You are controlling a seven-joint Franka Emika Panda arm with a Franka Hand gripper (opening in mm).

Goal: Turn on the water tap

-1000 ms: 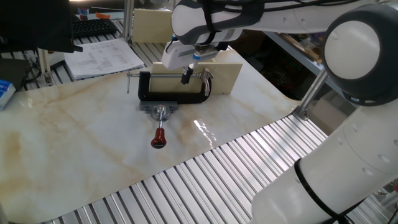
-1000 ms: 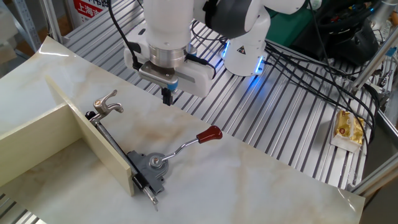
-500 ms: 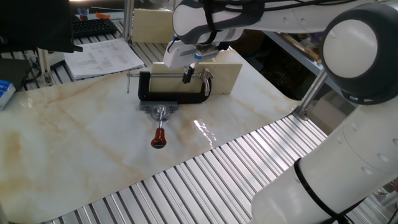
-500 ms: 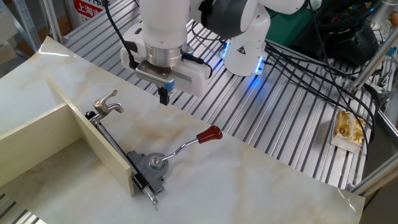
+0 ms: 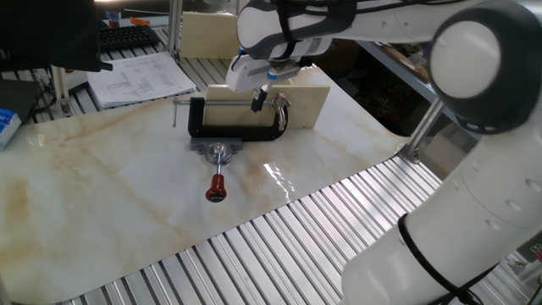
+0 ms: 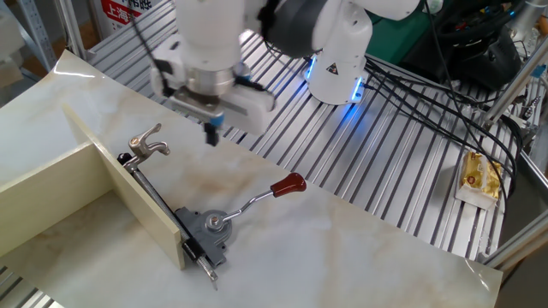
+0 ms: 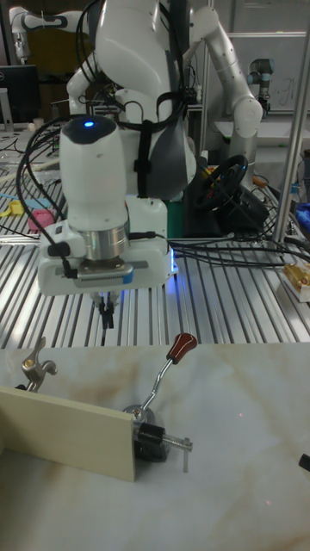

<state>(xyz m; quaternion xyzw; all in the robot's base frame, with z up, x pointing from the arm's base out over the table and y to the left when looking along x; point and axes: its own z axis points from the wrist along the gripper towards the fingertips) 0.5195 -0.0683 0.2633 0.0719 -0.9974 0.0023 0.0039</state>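
The water tap (image 6: 147, 144) is a small silver fitting with a curved handle. It sits at the end of a beige board (image 6: 103, 181) that a black C-clamp (image 5: 235, 132) holds on the marble table. The tap (image 5: 282, 108) also shows at the board's left end in the tall view (image 7: 34, 365). My gripper (image 6: 211, 135) hangs above the table just right of the tap, apart from it, fingers together and holding nothing. It hovers beside the tap (image 5: 257, 103) and behind the board (image 7: 106, 317).
A lever with a red knob (image 6: 288, 183) rises from a grey base (image 6: 211, 225) by the clamp. Papers (image 5: 140, 76) and a keyboard (image 5: 127, 36) lie at the back. Cables (image 6: 411, 94) and a yellow packet (image 6: 479, 175) rest on the slatted frame.
My gripper has shifted sideways toward the tap, leftward in the other fixed view. The tap, clamp and red lever have not moved.
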